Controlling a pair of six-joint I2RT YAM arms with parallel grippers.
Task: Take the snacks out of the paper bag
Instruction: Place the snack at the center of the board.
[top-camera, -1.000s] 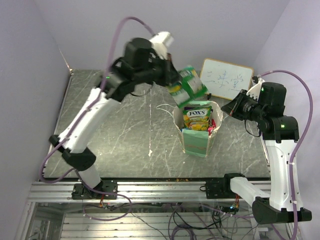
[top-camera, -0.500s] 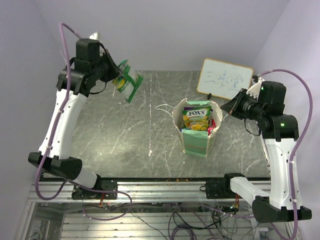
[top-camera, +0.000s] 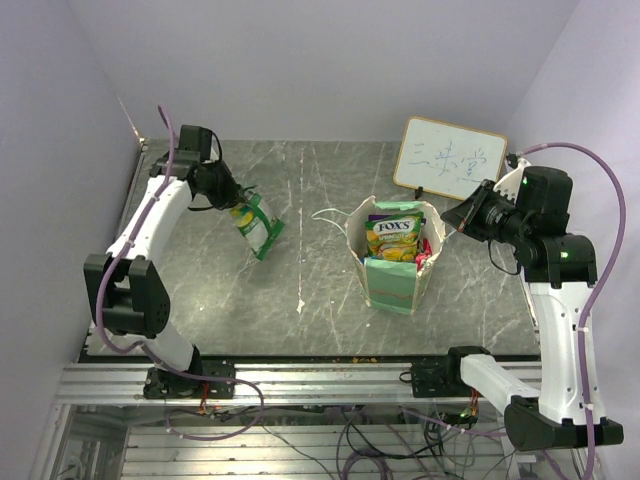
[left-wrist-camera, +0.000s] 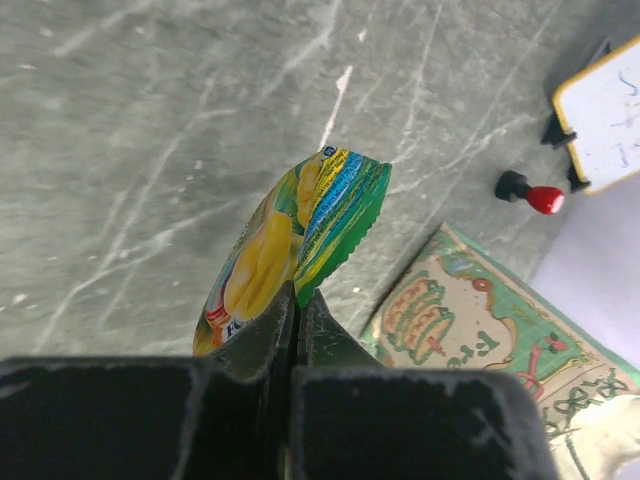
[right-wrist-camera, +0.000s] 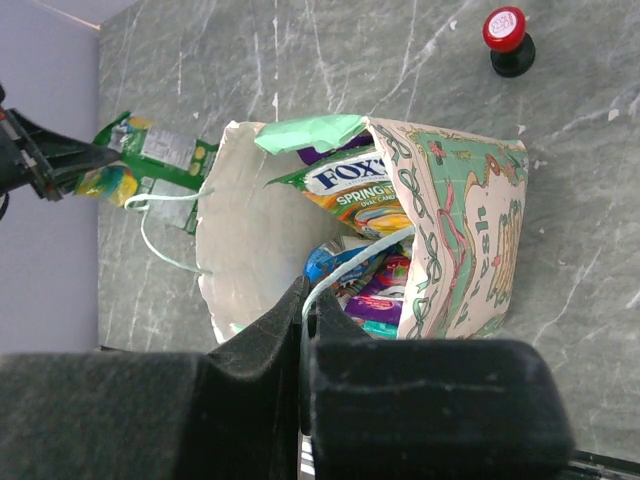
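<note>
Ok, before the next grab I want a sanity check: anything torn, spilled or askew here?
Nothing spilled. The paper bag stands upright, but its mouth is pulled out of shape, one mint-green edge folded inward over the snacks; the right fingers hold its string handle.

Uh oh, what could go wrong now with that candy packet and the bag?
1. The left gripper pinches the green-yellow packet only by one edge, so the glossy packet may slip out and fall before it is set down.
2. The right gripper grips the paper bag by its string handle. A tug might tip the upright bag and spill the snacks inside.
</note>
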